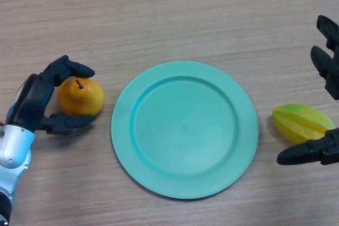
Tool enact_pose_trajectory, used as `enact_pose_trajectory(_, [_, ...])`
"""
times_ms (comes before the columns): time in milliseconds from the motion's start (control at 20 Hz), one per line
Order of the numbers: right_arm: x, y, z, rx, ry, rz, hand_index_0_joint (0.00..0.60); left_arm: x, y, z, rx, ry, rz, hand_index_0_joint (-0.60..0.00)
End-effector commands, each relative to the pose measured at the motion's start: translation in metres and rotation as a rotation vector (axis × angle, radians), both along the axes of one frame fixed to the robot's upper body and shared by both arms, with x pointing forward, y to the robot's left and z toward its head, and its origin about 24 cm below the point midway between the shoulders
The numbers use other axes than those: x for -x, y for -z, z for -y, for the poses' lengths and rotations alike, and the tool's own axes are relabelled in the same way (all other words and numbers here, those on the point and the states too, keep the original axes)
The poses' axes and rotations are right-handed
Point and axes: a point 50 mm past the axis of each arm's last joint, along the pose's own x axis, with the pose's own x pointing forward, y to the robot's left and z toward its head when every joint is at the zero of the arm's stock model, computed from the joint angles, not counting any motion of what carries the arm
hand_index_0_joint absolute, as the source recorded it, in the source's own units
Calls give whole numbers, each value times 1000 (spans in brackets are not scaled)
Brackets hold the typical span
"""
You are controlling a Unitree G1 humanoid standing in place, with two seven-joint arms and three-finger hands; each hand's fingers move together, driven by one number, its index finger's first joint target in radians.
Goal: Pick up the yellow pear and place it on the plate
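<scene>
The pear sits on the table just left of the empty plate, gripped by the left hand's curled fingers. The right hand, fingers open, flanks a starfruit at right.

Yellow-green starfruit on wooden table, right of centre.

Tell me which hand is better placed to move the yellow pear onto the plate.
Left. The left hand is already curled around the yellow pear, just beside the plate. The right hand sits across the plate by the starfruit.
</scene>
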Motion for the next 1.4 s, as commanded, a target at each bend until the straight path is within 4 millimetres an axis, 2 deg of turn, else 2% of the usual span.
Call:
enact_pose_trajectory(50, [10,-34,4,42,7,225,0,-5,-62,-22,13,-47,308,-600])
enact_pose_trajectory(300, [12,-33,2,19,-2,218,0,7,-89,-12,63,35,380,-600])
enact_pose_trajectory(450, [12,-32,1,16,-3,200,0,19,-97,15,100,143,384,-600])
enact_pose_trajectory(650, [12,-33,0,6,-9,201,0,32,-91,50,133,281,305,-600])
enact_pose_trajectory(850, [13,-32,-2,4,-10,188,0,31,-78,71,168,330,230,-600])
enact_pose_trajectory(950, [15,-32,-4,-6,-12,174,0,34,-67,85,199,391,94,-600])
enact_pose_trajectory(1250, [21,-37,-4,24,-1,206,0,34,-46,107,167,429,16,-600])
enact_pose_trajectory(1400, [24,-37,-3,15,-7,183,0,32,-45,112,195,424,18,-600])
